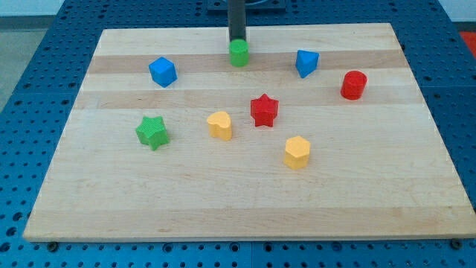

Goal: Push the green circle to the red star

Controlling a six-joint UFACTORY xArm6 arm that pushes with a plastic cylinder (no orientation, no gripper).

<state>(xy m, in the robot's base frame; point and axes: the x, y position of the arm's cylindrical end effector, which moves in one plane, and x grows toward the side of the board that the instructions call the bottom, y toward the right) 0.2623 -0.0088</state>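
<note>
The green circle (239,53) sits near the view's top, in the middle of the wooden board (111,201). My tip (237,39) comes down from the view's top and stands right behind the green circle, touching or nearly touching its far side. The red star (263,110) lies below and slightly to the right of the green circle, near the board's centre, with a gap of bare wood between them.
A blue cube (162,71) is at the upper left, a blue block (306,62) at the upper right, a red cylinder (354,85) at the right. A green star (152,132), a yellow heart-like block (220,125) and a yellow hexagon (297,152) lie lower down.
</note>
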